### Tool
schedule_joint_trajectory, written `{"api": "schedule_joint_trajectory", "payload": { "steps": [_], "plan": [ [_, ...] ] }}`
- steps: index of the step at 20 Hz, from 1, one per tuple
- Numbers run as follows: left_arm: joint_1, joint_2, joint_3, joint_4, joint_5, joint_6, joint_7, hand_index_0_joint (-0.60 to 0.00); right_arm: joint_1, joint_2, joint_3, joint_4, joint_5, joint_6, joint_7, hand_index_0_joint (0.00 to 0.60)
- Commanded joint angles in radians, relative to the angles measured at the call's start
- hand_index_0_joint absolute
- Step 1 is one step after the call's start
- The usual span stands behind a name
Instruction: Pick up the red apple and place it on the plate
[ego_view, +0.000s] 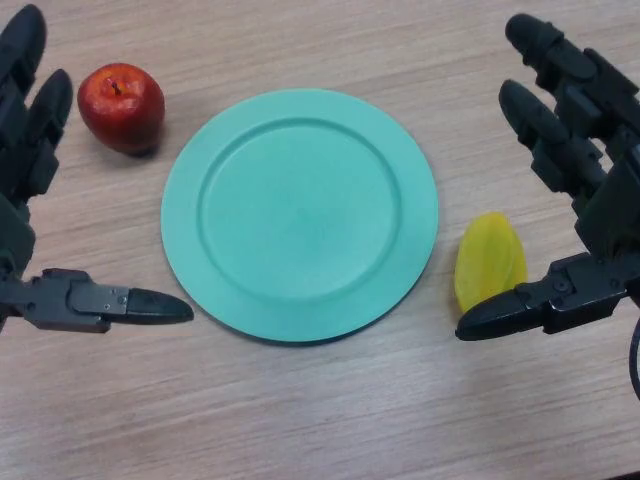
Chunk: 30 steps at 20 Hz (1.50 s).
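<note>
In the head view, the red apple (121, 107) was round and glossy, deep red with a lighter orange-red patch near its top, and a short dark stem sat in the hollow at its crown. It stood upright on the wood-grain worktop (320, 420), toward the far left, just beside the rim of the plate (300, 215) but apart from it. The plate was a round turquoise dish with a raised rim, lying flat at the middle of the worktop with nothing on it.

The left robot hand (28, 150) showed at the left edge with its fingers straight and spread, the thumb (130, 303) stretched out toward the near edge of the plate. The apple lay just beside the fingertips of this hand, on their inner side, not touching them and not held.

The right robot hand (590, 190) showed at the right edge, likewise spread and holding nothing, well apart from the apple with the plate between them. A yellow fruit-like object (488, 262) lay on the worktop just beside the plate's right rim, near this hand's thumb.
</note>
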<state>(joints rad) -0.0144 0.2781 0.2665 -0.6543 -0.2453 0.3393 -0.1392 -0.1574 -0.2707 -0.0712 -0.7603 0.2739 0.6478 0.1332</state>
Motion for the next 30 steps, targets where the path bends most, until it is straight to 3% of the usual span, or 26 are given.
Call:
{"api": "schedule_joint_trajectory", "payload": {
  "steps": [1,7,14,18,24,30],
  "plan": [
    [-0.018,0.032,0.082,-0.026,0.020,-0.195,0.018,0.000,-0.028,-0.017,-0.034,-0.041,0.009,-0.177,0.017,0.000],
    [-0.019,0.053,0.118,0.035,0.073,-0.253,0.016,0.000,-0.030,-0.007,-0.011,-0.042,-0.013,-0.190,0.016,0.000],
    [-0.181,0.170,0.106,0.303,0.171,-0.347,0.053,0.000,-0.001,-0.007,-0.034,-0.068,0.038,-0.175,-0.002,0.000],
    [-0.272,0.205,0.056,0.459,0.199,-0.381,0.098,0.000,0.004,0.000,-0.020,-0.082,0.019,-0.160,-0.018,0.000],
    [-0.436,0.224,-0.021,0.734,0.276,-0.450,0.192,0.000,0.007,0.011,-0.002,-0.093,0.022,-0.143,-0.035,0.000],
    [-0.528,0.214,-0.073,0.872,0.342,-0.461,0.262,0.000,0.005,0.010,-0.014,-0.102,0.049,-0.136,-0.039,0.000]
  ]
}}
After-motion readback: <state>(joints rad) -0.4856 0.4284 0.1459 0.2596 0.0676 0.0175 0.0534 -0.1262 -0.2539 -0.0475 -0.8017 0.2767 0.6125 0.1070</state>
